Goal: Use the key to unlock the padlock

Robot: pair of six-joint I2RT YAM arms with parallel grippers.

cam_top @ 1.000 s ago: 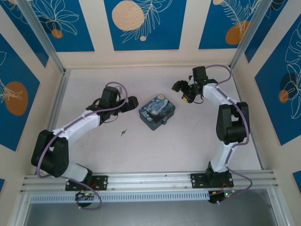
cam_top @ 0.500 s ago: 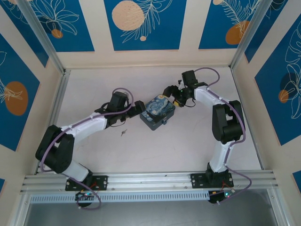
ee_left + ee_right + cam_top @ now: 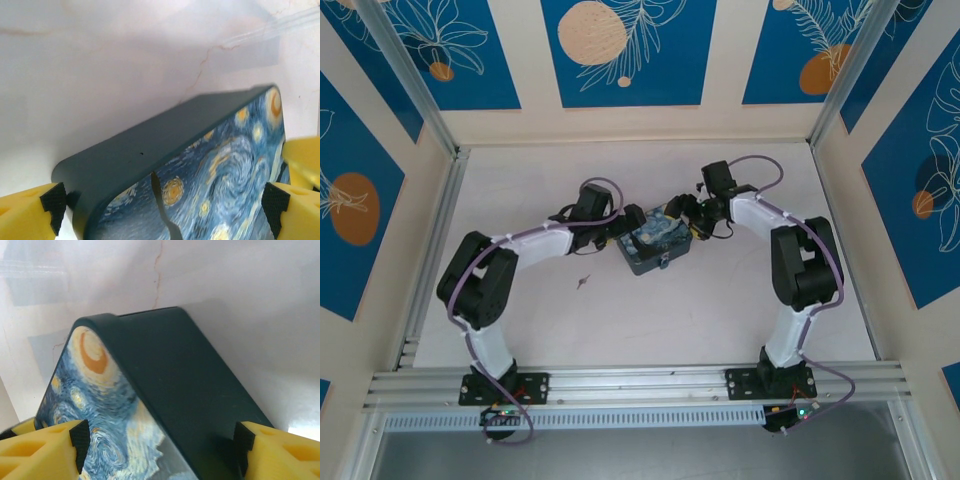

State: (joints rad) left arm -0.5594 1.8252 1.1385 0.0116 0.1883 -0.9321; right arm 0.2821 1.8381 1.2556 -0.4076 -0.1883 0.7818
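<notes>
The unlocking has not begun, judging from how things lie. The thin dark metal key [image 3: 583, 283] lies flat on the pale table [image 3: 520, 330], well apart from the dark-blue box printed with a swirling starry-night painting [image 3: 655, 240], off toward the box's near-left side, and no gripper is near it. The tiny bluish padlock [image 3: 665, 262] sits at the box's near edge. It is too small to tell whether its shackle is closed.

Both arms are occupied with the box instead. The left gripper [image 3: 631, 223] is at the box's left corner. In the left wrist view its yellow fingers [image 3: 30, 212] are spread wide, with the box between the black pads. The right gripper [image 3: 679, 210] is at the box's far right corner, and its fingers [image 3: 282, 452] are likewise spread with the box's dark side wall between them. Whether either set of pads actually presses the box cannot be told.

What remains appears to be everything: picking up the key, reaching the padlock, inserting the key and turning it.
</notes>
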